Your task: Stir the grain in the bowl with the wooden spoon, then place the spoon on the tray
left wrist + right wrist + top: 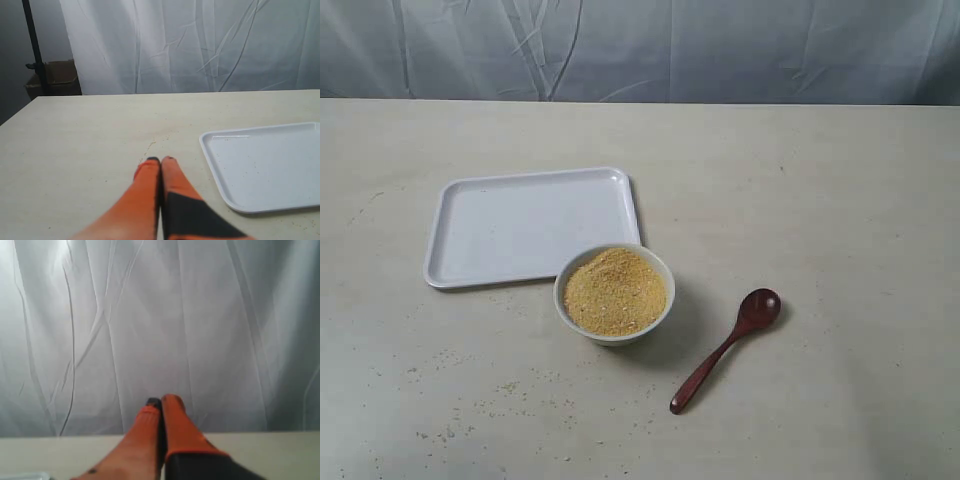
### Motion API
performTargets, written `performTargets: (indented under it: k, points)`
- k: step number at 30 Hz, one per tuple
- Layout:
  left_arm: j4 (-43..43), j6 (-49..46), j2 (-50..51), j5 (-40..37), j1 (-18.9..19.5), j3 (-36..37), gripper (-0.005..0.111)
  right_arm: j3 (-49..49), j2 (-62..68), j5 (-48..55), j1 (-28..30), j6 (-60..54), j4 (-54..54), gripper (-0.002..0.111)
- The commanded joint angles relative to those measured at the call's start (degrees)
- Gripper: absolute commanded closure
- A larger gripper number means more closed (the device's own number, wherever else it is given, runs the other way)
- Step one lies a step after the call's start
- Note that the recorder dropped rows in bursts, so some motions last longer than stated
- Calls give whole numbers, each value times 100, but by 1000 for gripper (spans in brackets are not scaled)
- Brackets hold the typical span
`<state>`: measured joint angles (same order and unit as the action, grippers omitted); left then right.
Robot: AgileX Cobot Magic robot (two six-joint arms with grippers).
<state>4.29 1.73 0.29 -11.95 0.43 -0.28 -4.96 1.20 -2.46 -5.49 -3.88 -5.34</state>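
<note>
- The tray (520,225) lies in the middle left of the exterior view. It is flat on the table (840,200), and nothing is on it.
- The bowl (561,296) stands just below and to the right of the tray, near the centre of the frame. Its rim overlaps the lower right corner of the tray in this view. I cannot tell if the two really touch.
- The grain (615,290) fills the bowl almost up to the rim, as a low yellow mound.
- The wooden spoon (725,350) lies on the table to the lower right of the bowl, apart from it. Its oval head points to the upper right of the frame and its handle end to the lower left.
- Some loose crumbs (470,400) are scattered on the table in the lower left of the frame.
- A pale wrinkled curtain (720,50) hangs behind the table along the top of the frame.
- The left gripper (160,160) is clenched: its two orange fingers press together and grasp nothing. In its own wrist view it hangs over the bare table, beside the edge of the tray.
- The right gripper (161,401) is clenched in the same way, with nothing between the fingers. Its wrist view shows mostly the curtain and a strip of table behind it.
- A cardboard box (60,75) and a dark pole (35,50) stand beyond the far edge of the table in the left wrist view.
</note>
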Motion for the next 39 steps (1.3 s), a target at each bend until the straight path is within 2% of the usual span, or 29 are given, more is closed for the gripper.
performTargets:
  k: [1,7,9,13,18,25,35,38,39]
  points:
    - [-20,17,-29,10,5,28,106,-1018,697,2067,11,-18,-33,108]
    - [-20,17,-29,10,5,28,106,-2278,2217,4104,11,-302,-71,108]
    - [-20,17,-29,10,5,28,106,-2544,2733,4395,11,-433,-214,108]
    - [-20,17,-29,10,5,28,106,-2827,3807,4662,-33,-1723,-850,108]
    - [-20,17,-29,10,5,28,106,-2865,5023,4636,-423,-2531,-1160,108]
    - [-20,17,-29,10,5,28,106,-2941,6471,3754,-1549,-3887,-1160,108]
    - [-20,17,-29,10,5,28,106,-3999,8881,3869,-2706,-6892,-1184,108]
    - [-20,17,-29,10,5,28,106,-4287,9489,3581,-2965,-7337,-1168,108]
    - [-20,17,-29,10,5,28,106,-4445,9684,3557,-3065,-7540,-1168,104]
